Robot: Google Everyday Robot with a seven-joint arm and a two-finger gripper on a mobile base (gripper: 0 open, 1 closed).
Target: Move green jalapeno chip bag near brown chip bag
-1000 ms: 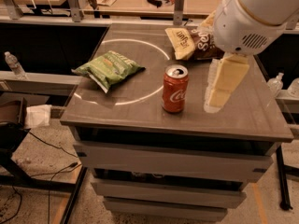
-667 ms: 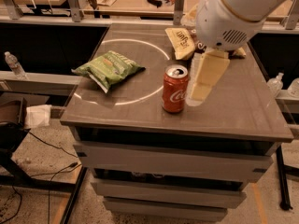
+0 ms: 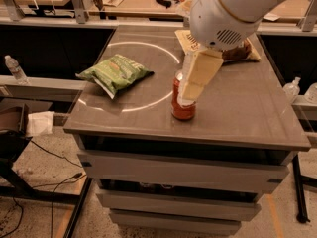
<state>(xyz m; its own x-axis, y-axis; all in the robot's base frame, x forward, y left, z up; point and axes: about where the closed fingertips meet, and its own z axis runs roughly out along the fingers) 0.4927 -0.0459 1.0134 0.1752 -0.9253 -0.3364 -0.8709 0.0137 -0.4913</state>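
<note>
**Green bag not yet in hand: reach must clear the can**

Green bag (image 3: 115, 72): lies flat and crinkled on the counter (image 3: 237, 118), toward the left side of the view. It sits across the line of a pale ring (image 3: 148, 97) on the top. Nothing touches it.

Brown bag (image 3: 238, 51): at the back of the counter on the opposite side, well apart from the green bag. It is mostly hidden behind the arm (image 3: 233, 11).

Soda can (image 3: 183, 109): upright between the two bags, nearer the front edge.

Tool (image 3: 190, 90): hangs tilted over the middle of the counter, overlapping the top of the can in this view. It carries nothing. Whether it is spread or pressed together, I cannot tell from this angle.

Judgement: the step in hand is the reach toward the green bag.
- Lift before travelling sideways, as the can stands close to the tool and would tip at a nudge.
- Come down over the bag's puffed middle, across its narrow width.
- Gather a fold rather than squash it flat; the film looks slick and may slip out.
- On the carry, pass above or behind the can.
- Set the bag on bare counter just beside the brown bag, not on it.
</note>
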